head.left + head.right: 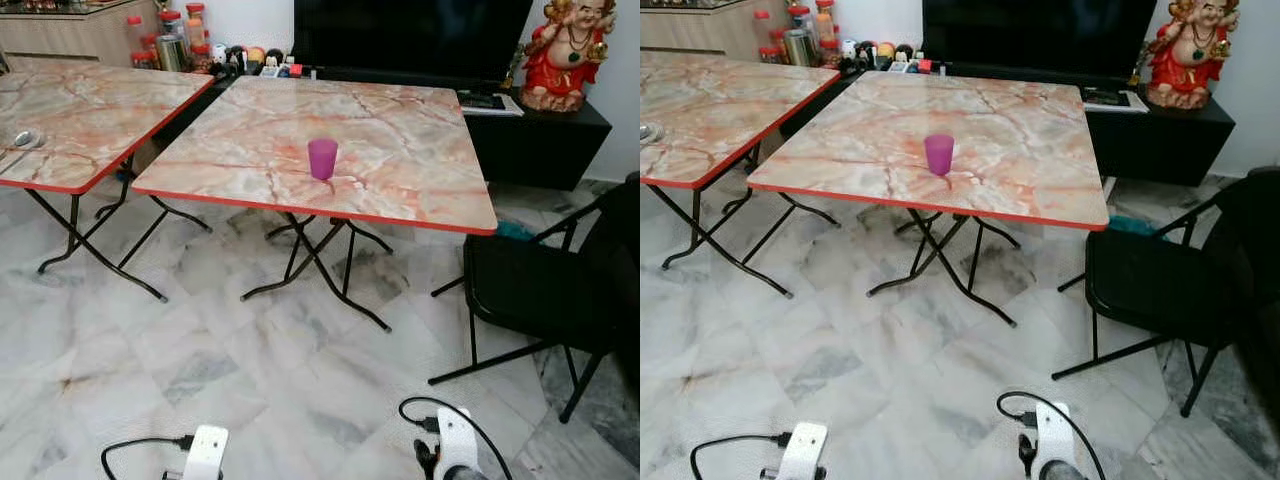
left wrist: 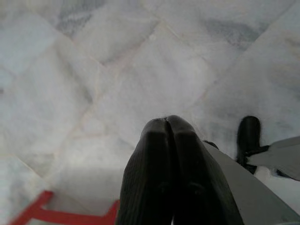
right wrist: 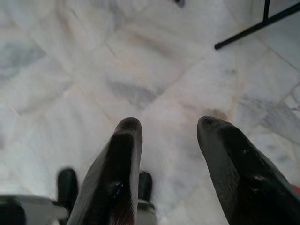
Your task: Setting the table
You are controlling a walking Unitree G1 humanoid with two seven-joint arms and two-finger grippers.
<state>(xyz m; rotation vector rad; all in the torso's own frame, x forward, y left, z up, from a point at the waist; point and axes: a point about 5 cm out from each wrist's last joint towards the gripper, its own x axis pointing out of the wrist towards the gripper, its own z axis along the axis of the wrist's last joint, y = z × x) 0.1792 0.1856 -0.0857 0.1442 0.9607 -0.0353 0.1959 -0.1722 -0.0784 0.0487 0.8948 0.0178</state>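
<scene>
The purple cup point(image 1: 322, 158) stands upright on the marble-patterned surface point(image 1: 400, 150) with the red edge, a little in front of its middle and apart from everything else. Nothing else is laid on this surface, so I judge that the setting of the table is at an early stage: one cup is placed, and plates, cutlery or more cups are still to be brought.

The left hand point(image 2: 166, 123) hangs low over the floor point(image 1: 250, 370), with its two black fingers pressed together and holding nothing. The right hand point(image 3: 166, 129) also hangs low, with its fingers spread apart and empty.

The cup looks like smooth plastic, slightly wider at the top than at the bottom. The surface is square and glossy, with pink and beige veins, and it rests on thin black folding legs that cross under it. A second surface point(image 1: 70, 120) of the same kind stands just beside it on the left, with a small silver object point(image 1: 25, 139) on it; I cannot tell what it is. A black folding chair point(image 1: 550, 290) stands to the right. The floor is pale polished marble tile with grey veins.
</scene>
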